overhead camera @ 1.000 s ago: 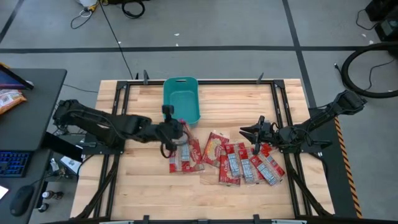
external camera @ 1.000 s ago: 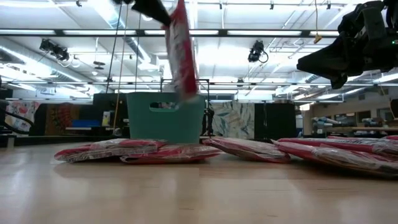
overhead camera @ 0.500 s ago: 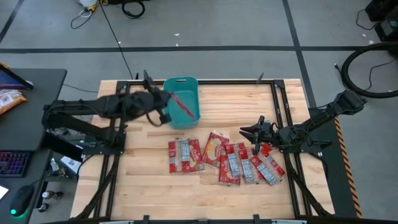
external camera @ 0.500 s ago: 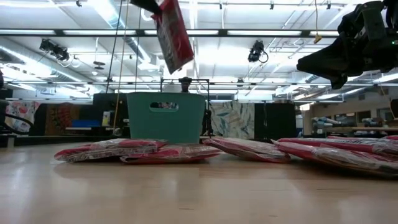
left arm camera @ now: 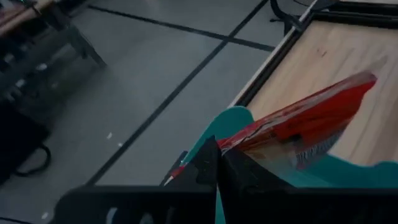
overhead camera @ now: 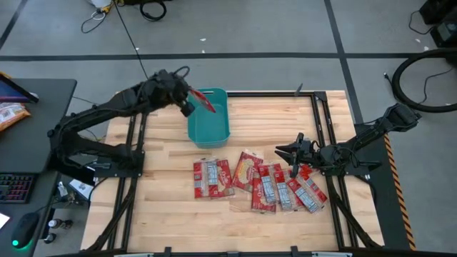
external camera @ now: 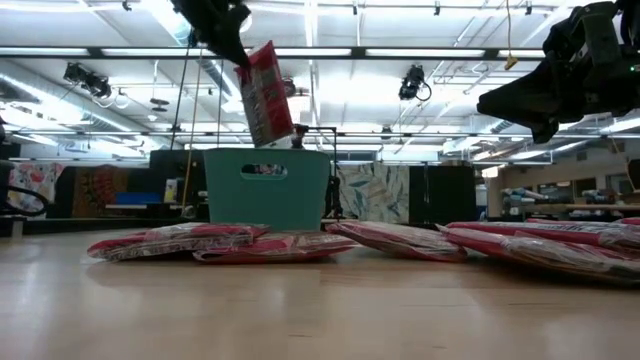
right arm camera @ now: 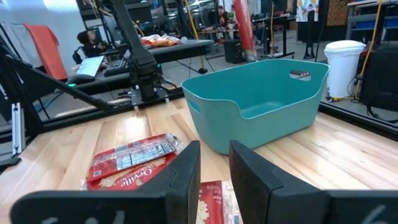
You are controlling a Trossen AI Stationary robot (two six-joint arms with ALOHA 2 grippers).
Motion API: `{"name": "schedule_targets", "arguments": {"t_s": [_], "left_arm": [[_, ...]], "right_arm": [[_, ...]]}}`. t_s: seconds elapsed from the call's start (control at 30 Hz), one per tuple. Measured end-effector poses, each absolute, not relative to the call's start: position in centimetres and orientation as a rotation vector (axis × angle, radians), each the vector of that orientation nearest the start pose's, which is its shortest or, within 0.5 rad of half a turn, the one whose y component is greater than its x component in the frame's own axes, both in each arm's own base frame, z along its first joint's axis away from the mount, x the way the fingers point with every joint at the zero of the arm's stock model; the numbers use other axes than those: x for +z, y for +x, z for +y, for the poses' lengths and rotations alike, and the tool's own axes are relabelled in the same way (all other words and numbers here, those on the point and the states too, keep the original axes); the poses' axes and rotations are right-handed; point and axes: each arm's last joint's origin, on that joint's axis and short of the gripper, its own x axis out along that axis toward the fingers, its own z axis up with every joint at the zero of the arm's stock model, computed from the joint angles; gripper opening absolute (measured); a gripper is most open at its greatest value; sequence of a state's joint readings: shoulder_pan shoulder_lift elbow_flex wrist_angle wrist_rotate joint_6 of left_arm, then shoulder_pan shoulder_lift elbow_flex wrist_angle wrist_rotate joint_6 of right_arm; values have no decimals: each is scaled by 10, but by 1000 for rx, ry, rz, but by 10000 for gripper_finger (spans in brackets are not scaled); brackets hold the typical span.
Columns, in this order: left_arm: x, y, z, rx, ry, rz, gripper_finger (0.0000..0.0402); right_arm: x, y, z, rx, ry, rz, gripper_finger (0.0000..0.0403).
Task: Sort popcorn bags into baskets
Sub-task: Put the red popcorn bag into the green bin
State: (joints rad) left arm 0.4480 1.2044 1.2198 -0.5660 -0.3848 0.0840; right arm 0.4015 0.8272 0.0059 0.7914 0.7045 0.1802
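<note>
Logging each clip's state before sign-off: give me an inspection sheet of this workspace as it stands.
Surface: wooden table, bare apart from the job's things.
Job's things: teal basket at the table's far side; one popcorn bag held in the air above it; the other popcorn bags lie flat in a loose cluster, some overlapping.
Clutter: nothing seen on the table.
Grippers: left gripper shut on the bag, over the basket's rim; right gripper hangs open above the cluster's right side, holding nothing.
Cables: loose cables on the floor beyond the table.
Surroundings: desk with keyboard to the left; a person seated at a bench far behind.
</note>
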Motion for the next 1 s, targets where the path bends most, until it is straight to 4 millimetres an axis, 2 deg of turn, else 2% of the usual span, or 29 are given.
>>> {"name": "schedule_targets", "arguments": {"t_s": [0.33, 0.53, 0.6, 0.73, 1.0], "left_arm": [[319, 242, 163, 832, -37, 776, 7], [296, 246, 184, 907, -146, 832, 7], [291, 246, 183, 898, -166, 873, 7], [284, 249, 167, 772, -197, 972, 24], [279, 258, 139, 653, -137, 1066, 110]], "right_arm": [[157, 138, 38, -305, 163, -1, 90], [157, 138, 38, -305, 163, -1, 90], [157, 138, 38, -305, 163, -1, 90], [157, 138, 38, -305, 163, -1, 90], [157, 138, 38, -305, 162, -1, 90]]}}
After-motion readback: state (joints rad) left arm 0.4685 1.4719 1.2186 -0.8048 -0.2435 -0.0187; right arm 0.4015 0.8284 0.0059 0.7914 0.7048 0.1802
